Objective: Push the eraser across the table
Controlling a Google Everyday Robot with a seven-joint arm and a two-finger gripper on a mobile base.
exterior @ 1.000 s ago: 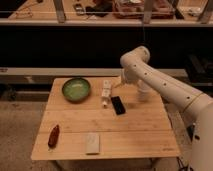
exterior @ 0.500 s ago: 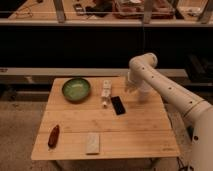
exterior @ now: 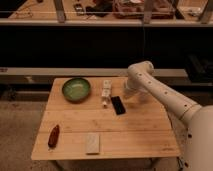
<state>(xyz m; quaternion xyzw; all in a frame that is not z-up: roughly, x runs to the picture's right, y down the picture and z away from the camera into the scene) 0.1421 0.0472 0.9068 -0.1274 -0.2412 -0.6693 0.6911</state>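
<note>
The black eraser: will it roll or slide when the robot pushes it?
The eraser lies flat on the wooden table, so it will probably slide, not roll or tip. It looks thin and stiff, likely light. The gripper hovers close beside it; the white blocks nearby could get bumped.

no text legible, as far as visible

The gripper (exterior: 128, 95) hangs just right of the black eraser (exterior: 118, 105) on the wooden table (exterior: 145, 131). White stacked blocks (exterior: 106, 92) stand just left of the eraser, a green bowl (exterior: 76, 89) farther left.
</note>
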